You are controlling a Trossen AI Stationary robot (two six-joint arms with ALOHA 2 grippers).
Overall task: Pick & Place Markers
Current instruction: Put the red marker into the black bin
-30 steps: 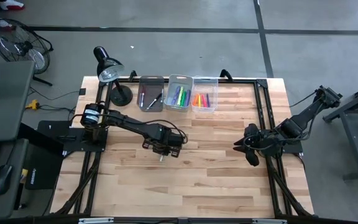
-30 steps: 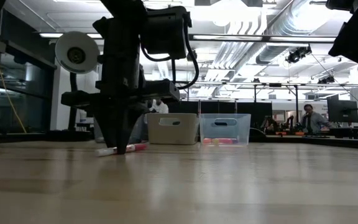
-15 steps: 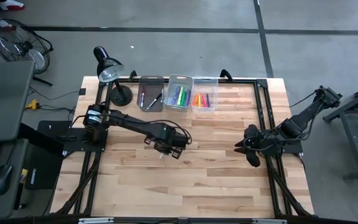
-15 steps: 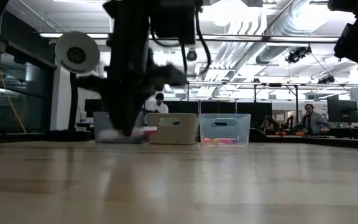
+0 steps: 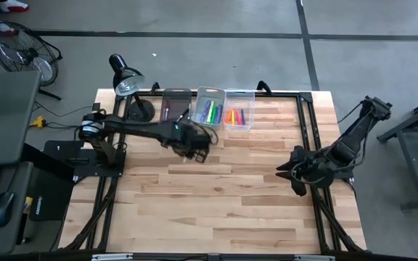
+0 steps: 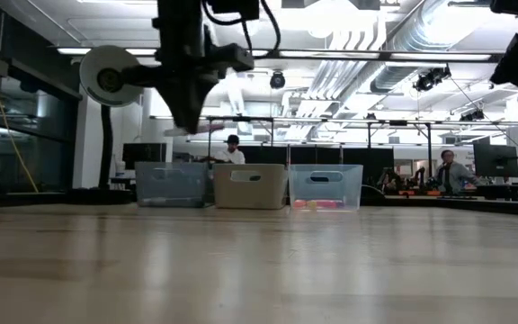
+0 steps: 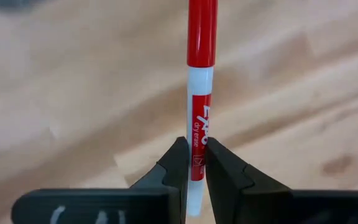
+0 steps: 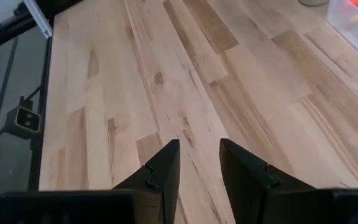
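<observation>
The left hand pinches the red-capped marker low on its white barrel (light, stiff, likely slick, so a mid-barrel grip would steady it better).

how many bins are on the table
3, in a row at the table's far edge: grey bin beside the lamp, middle bin, clear bin rightmost.

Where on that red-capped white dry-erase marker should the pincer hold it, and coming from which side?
Grip the white barrel near its tail end, coming straight down from above, square to its length, fingers closing across the thin round body. That is how the left pincer holds it now: the slim barrel sits between the pads, cap pointing away.
</observation>
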